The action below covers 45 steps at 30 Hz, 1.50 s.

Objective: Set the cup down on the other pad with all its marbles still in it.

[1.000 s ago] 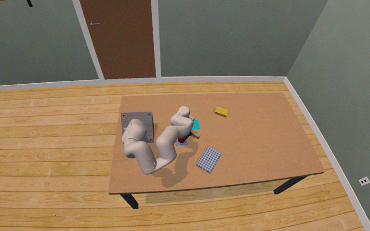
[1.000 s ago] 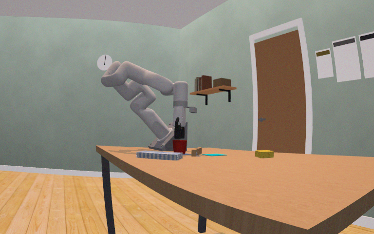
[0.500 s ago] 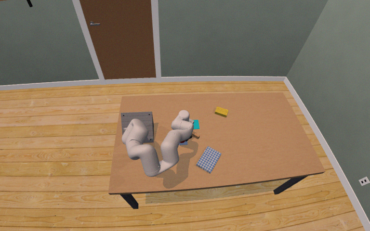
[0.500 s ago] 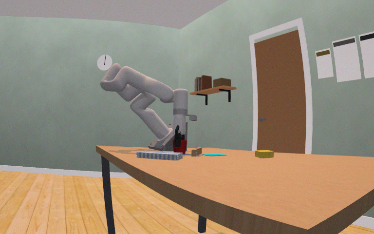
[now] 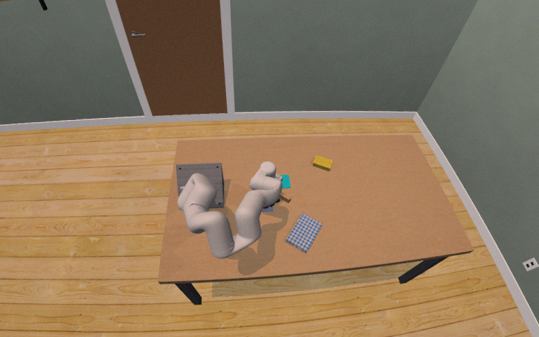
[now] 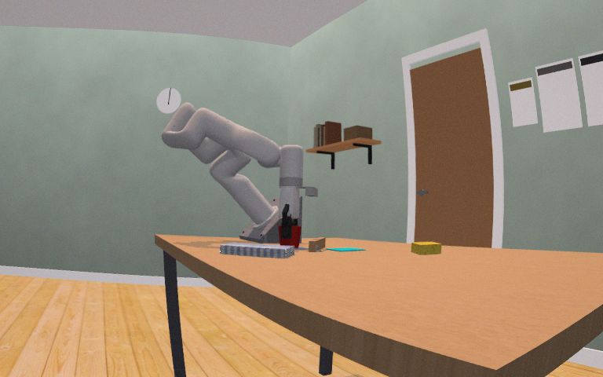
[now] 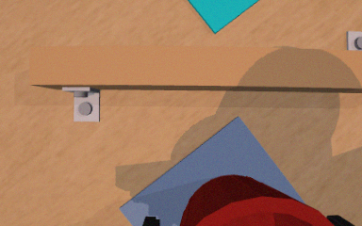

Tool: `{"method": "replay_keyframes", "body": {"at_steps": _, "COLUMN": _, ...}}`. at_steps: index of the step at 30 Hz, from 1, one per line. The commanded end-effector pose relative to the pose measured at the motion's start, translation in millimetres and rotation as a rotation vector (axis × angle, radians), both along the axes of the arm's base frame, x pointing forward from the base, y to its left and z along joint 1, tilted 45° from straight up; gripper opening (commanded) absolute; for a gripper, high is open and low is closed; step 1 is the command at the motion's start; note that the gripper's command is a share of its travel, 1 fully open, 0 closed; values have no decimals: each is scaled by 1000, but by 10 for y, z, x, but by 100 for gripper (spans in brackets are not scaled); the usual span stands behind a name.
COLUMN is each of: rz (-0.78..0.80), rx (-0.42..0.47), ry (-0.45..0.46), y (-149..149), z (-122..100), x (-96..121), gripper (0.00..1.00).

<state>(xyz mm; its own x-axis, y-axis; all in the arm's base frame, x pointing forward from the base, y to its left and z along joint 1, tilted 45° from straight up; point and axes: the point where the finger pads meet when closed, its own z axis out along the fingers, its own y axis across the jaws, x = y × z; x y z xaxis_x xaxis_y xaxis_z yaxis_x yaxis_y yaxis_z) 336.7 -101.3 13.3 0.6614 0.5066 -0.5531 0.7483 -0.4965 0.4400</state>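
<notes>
The red cup (image 7: 256,203) stands upright on the grey-blue pad (image 7: 217,174), at the bottom edge of the wrist view. It also shows in the exterior view (image 6: 290,236). Its marbles are hidden now. My gripper (image 6: 286,222) is open, lowered around the cup, with a dark fingertip on each side of it (image 7: 245,220). The wooden rail (image 7: 189,68) lies across the table beyond the pad, on small grey brackets (image 7: 86,105). The teal pad (image 7: 222,11) lies past the rail; it also shows in the top view (image 5: 285,181).
A blue checked box (image 5: 304,232) lies near the front of the table. A yellow sponge (image 5: 322,162) lies toward the back right. The arm's grey base plate (image 5: 201,182) is at the table's left edge.
</notes>
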Motion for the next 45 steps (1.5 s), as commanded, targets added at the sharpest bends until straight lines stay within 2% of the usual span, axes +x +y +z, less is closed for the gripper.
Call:
{"method": "replay_keyframes", "body": {"at_steps": 1, "rz": 3, "rx": 1, "ry": -2, "y": 12, "z": 5, "x": 12, "gripper": 99}}
{"method": "replay_keyframes", "body": {"at_steps": 45, "rz": 3, "rx": 1, "ry": -2, "y": 12, "z": 5, "x": 12, "gripper": 91}}
